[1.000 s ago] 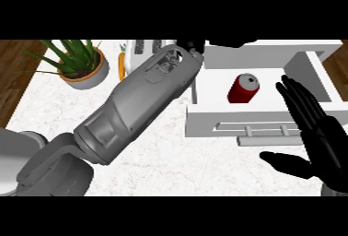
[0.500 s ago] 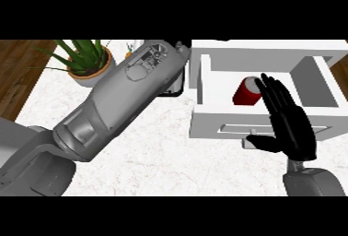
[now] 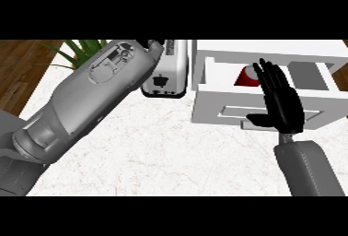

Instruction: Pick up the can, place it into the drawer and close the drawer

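Red shows just behind my right robot hand [image 3: 279,103]: the can [image 3: 245,78] sits inside the white drawer [image 3: 217,99], and my straight fingers cover only its right edge, so most of it is in view. By my reading the can is already placed, and the step in hand is closing the drawer.

My right robot hand is flat and wide, fingers straight and together, thumb [image 3: 258,120] out to the side over the drawer's front panel [image 3: 224,113]. It holds nothing. Its palm lies over the front edge of the drawer, near the handle cutout, though I cannot tell whether it touches the panel or is only above it.

My left forearm [image 3: 88,99] crosses the marble bench [image 3: 176,161] on a slant toward the far left. Its robot hand [image 3: 153,44] is only a dark bit at the top edge beside a white appliance [image 3: 165,73], and I cannot tell how its fingers stand. Green leaves of a plant [image 3: 81,48] show behind that forearm.

The drawer stands pulled out from the white cabinet frame [image 3: 272,48]. For the next move I judge that my right palm should meet the front panel squarely and push away from me, straight along the drawer's travel. Fingers should stay above the can, so it is not tipped as the drawer goes in.
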`<state>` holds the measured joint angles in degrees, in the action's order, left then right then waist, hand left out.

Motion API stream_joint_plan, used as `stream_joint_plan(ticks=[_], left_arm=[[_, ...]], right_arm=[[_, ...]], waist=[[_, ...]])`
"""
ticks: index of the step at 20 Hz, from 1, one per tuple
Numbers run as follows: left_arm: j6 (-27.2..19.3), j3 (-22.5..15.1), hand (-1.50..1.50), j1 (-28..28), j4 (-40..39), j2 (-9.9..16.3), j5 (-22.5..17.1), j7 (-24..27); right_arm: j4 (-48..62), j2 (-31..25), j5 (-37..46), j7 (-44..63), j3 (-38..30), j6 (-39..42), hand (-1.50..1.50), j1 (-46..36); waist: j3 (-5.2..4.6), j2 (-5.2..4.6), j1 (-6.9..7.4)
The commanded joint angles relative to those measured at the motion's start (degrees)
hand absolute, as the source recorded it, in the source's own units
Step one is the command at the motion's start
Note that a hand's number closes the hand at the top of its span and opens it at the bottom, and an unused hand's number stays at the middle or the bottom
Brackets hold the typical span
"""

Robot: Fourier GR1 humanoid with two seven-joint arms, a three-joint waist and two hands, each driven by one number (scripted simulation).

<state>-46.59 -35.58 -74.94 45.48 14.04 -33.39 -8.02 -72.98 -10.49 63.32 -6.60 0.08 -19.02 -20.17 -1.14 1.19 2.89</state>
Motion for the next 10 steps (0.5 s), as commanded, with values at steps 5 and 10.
stream_joint_plan(ticks=[5, 10], left_arm=[[2.7, 0.6, -1.50, 5.0, 7.0, 7.2, 0.9, -3.0], [2.7, -0.3, -1.50, 9.4, 14.1, 10.3, 1.5, -5.0]], right_arm=[[16.8, 2.0, 4.8, 0.8, -2.0, -7.2, -1.50, -7.6], [25.6, 2.4, 4.2, -0.8, -5.8, -14.9, -1.50, -12.8]], waist=[[1.20, -1.46, 0.30], [1.25, -1.51, 1.51]])
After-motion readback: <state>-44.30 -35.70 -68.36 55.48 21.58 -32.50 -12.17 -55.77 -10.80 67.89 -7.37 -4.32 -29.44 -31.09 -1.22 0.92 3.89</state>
